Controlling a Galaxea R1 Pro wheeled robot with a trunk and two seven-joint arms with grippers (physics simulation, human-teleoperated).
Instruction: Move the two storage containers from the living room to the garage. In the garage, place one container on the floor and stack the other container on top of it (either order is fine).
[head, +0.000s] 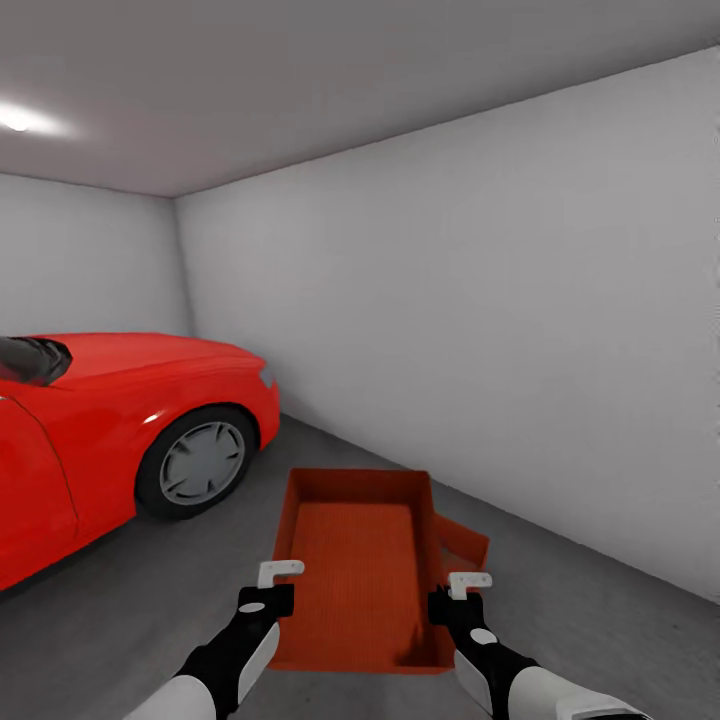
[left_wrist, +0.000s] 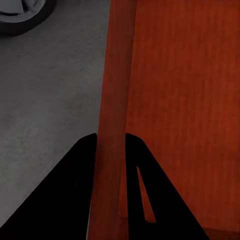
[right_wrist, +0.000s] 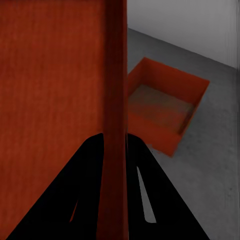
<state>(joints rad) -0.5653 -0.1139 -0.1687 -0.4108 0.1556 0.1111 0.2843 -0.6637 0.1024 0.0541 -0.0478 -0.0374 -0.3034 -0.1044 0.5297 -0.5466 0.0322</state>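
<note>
In the garage I hold one orange-red storage container (head: 360, 560) up in front of me, open side up. My left gripper (head: 270, 590) is shut on its left wall (left_wrist: 115, 100), and my right gripper (head: 455, 595) is shut on its right wall (right_wrist: 115, 75). The second container (right_wrist: 162, 107) stands upright on the dark grey floor (head: 570, 610), below and just to the right of the held one. In the head view a corner of it (head: 465, 545) pokes out past the held container's right side.
A red car (head: 110, 420) stands at the left, its front wheel (head: 200, 460) close to the held container. A plain pale grey wall (head: 500, 330) runs along the right and back. Bare concrete lies between the car and the wall.
</note>
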